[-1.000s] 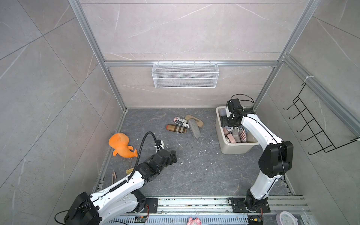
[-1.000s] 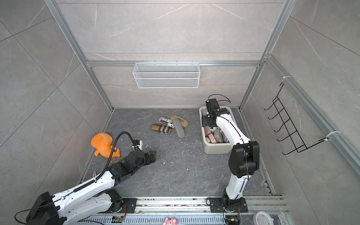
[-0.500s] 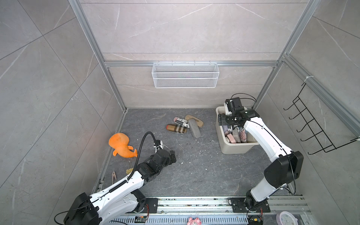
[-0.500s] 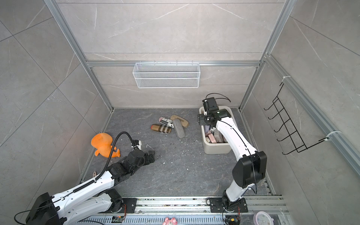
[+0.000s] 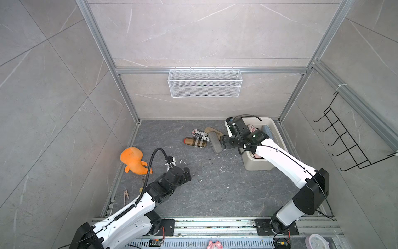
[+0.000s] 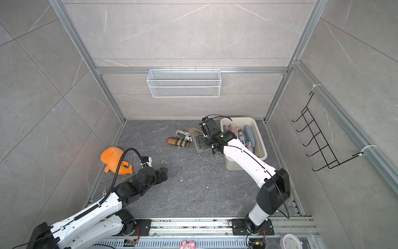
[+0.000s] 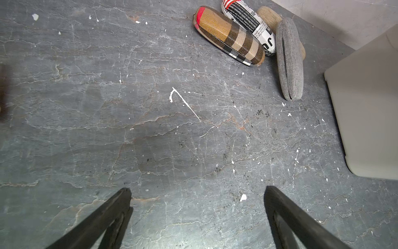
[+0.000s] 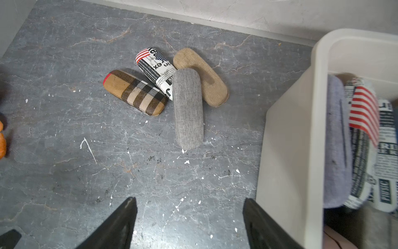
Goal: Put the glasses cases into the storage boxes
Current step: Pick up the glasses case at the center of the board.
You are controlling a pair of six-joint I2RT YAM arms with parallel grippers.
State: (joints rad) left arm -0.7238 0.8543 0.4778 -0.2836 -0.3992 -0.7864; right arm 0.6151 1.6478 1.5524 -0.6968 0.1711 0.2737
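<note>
Plush toy point(image 5: 134, 160) in orange lies at the far left of the table point(image 5: 215, 189), no part of the job. Next along, the left hand point(image 7: 197, 217) hovers over bare slate with its jaws spread wide and nothing between them. Toward the middle, four glasses cases remain out in a touching cluster: the plaid case point(image 8: 135, 92), the newsprint case point(image 8: 155, 71), the grey case point(image 8: 188, 108) and the tan case point(image 8: 200, 76), with the grey one lying partly over the tan. Just right of them the right hand point(image 8: 189, 224) hangs above the slate, jaws open and empty, beside the wall of the storage box point(image 8: 288, 151), which already holds several cases. The step in hand looks like reaching for the grey case; it would go best taken across its narrow width near the middle, lifted straight up so the neighbours stay undisturbed, and carried clear over the rim.
</note>
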